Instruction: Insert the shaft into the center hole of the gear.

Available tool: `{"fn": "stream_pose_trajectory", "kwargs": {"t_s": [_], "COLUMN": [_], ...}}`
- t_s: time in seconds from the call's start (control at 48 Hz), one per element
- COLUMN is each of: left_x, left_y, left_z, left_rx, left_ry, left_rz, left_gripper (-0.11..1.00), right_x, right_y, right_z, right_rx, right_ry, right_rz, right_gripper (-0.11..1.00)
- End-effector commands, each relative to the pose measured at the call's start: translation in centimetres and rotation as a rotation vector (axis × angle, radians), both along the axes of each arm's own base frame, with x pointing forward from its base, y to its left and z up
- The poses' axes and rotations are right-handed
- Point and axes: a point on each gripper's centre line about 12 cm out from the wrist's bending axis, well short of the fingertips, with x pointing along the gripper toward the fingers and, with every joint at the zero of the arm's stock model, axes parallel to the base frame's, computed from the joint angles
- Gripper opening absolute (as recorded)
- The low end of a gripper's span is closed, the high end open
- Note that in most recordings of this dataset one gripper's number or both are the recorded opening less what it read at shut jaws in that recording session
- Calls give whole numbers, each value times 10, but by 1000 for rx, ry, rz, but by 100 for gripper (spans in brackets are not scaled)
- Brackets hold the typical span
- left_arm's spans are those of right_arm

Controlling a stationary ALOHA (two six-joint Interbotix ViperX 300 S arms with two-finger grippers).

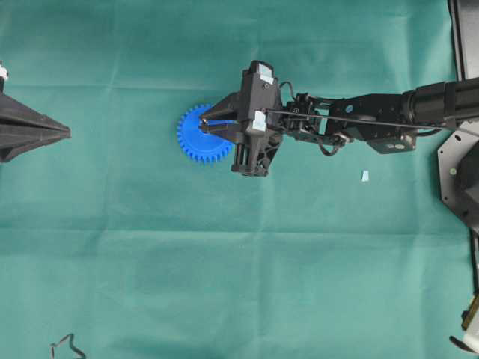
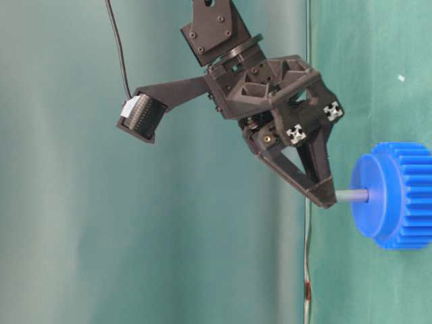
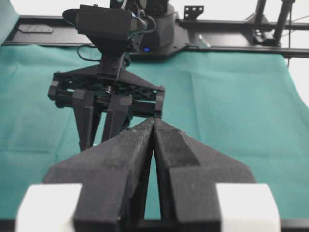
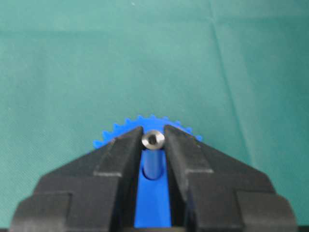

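The blue gear (image 1: pixel 193 142) lies flat on the green cloth. My right gripper (image 1: pixel 206 124) hovers over its middle, shut on the grey shaft (image 4: pixel 153 139). From table level, the shaft (image 2: pixel 352 196) runs from the fingertips (image 2: pixel 322 192) into the gear's (image 2: pixel 398 196) raised hub. The right wrist view looks down the shaft's end between the two fingers, with the gear (image 4: pixel 154 203) beneath. The center hole is hidden by the shaft standing in it. My left gripper (image 1: pixel 67 133) stays at the far left, shut and holding nothing (image 3: pixel 154 121).
A small pale-blue scrap (image 1: pixel 364 176) lies on the cloth right of the gear, under the right arm. A loose cable end (image 1: pixel 67 345) shows at the bottom left. Black frame parts (image 1: pixel 464 172) stand along the right edge.
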Motion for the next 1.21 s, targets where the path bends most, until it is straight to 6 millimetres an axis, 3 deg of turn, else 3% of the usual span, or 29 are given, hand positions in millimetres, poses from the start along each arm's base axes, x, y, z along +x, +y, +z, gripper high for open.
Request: {"fn": "stream_pose_trajectory", "kwargs": {"t_s": [0.0,0.271,0.792,1.188], "left_x": [2,2,2,3], "left_y": [-1,-1,-1,-1], "left_z": [12,12,12,11], "left_rx": [2,2,2,2], "left_ry": [-31,-31,-31,-26], "left_rz": [-4,-4,-4,-4], "left_gripper": [0,0,0,0], "right_x": [2,2,6,7], "right_y": [-1,-1,-1,2], "right_z": [17,21,-12,-14], "right_rx": [-6,-9,10,10], "right_ry": [-50,-60,-20,-13], "right_rz": [-4,-2,-23,-16], "right_gripper": [16,16,16,16]}}
